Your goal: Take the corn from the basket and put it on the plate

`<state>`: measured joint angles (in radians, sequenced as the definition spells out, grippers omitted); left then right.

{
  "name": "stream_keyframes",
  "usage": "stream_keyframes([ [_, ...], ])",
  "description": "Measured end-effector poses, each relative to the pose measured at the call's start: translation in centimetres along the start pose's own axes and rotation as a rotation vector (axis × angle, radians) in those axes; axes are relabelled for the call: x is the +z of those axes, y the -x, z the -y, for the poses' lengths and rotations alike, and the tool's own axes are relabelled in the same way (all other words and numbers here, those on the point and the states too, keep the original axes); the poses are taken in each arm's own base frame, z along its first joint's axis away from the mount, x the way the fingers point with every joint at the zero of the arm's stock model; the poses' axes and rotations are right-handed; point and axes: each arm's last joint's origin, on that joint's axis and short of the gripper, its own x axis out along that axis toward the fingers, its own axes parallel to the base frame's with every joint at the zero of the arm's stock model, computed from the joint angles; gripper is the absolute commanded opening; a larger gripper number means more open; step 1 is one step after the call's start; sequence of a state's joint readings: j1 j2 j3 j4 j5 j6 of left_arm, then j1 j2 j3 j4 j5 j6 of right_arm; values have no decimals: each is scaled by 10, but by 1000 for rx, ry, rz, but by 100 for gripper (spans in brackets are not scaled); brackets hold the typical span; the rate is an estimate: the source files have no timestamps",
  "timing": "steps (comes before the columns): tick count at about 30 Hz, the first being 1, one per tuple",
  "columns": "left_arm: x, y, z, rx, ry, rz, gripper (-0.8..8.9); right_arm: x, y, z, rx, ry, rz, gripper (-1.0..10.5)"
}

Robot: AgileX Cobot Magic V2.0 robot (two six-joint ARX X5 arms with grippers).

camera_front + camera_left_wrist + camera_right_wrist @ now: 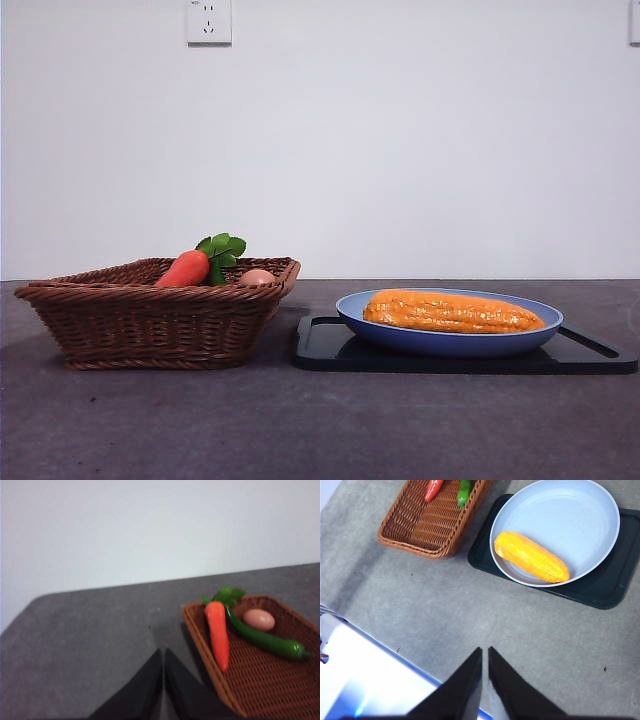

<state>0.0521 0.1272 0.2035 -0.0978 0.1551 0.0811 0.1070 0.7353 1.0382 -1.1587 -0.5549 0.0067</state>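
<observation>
The corn (452, 311) lies on its side in the light-blue plate (450, 340), also seen as the corn (531, 556) near the rim of the plate (570, 520). The wicker basket (150, 315) stands left of the plate. My left gripper (163, 655) is shut, held above the table beside the basket (260, 680), holding nothing. My right gripper (484, 652) is shut and empty, high over the table's near side, well away from the corn. Neither arm shows in the front view.
The plate rests on a flat black tray (330, 350). In the basket lie a carrot (218, 632) with green leaves, a green pepper (265, 640) and an egg (258, 619). A white and blue edge (365, 680) borders the table near the right gripper.
</observation>
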Motion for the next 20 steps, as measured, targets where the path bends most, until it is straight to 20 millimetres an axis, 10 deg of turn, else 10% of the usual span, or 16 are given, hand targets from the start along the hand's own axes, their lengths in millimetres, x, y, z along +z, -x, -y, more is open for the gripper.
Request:
stream_keyframes([
  [20,-54,1,5,-8,91,-172,7,0,0,0,0,0,0,2],
])
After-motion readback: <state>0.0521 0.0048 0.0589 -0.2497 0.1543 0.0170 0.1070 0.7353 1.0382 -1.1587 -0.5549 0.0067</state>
